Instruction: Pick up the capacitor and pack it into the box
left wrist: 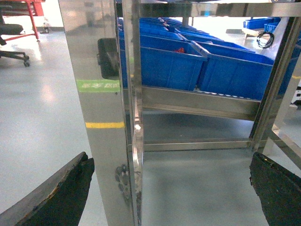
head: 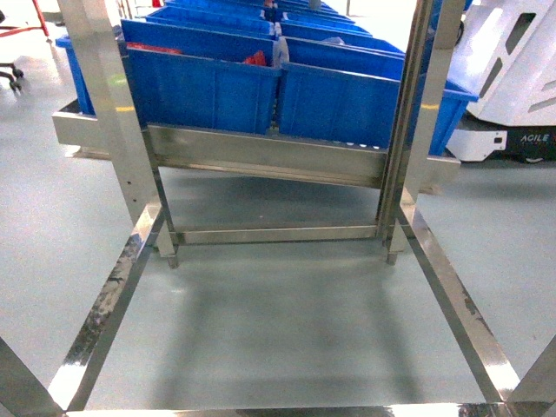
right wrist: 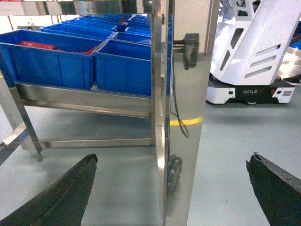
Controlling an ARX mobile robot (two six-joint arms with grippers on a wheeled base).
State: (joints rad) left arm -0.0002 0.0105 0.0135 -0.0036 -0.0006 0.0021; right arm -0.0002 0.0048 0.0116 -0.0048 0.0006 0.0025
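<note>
A pale grey-green, glossy floor [head: 287, 321] fills the scene in what looks like a workshop or warehouse.

Nearest the robot, a stainless steel frame [head: 104, 304] lies low across the floor, its rails running away on both sides toward a steel rack.

Neither arm shows in the head view. In the left wrist view, the left gripper [left wrist: 169, 197] points forward and level, well above the floor. Its two dark, worn fingers [left wrist: 61, 197] sit at the bottom corners, spread wide apart, with nothing between them except a steel upright post [left wrist: 101, 117] of the rack standing beyond. In the right wrist view, the right gripper [right wrist: 174, 193] is held the same way, its dark fingers [right wrist: 61, 197] also spread wide and holding nothing, with another shiny steel post [right wrist: 181, 117] beyond the gap.

Farther off, the rack carries a sloping steel shelf [head: 261, 156] holding rows of big blue plastic bins [head: 208, 87]. Some bins hold red items [head: 256, 59], too small to identify.

Beyond the rack on the right stands a white wheeled machine [right wrist: 254, 56]. Yellow tape [left wrist: 104, 125] marks the floor. At far left are a black office chair [left wrist: 14, 42] and a red frame [left wrist: 26, 9].

The pink box and the capacitor appear in none of the views.
</note>
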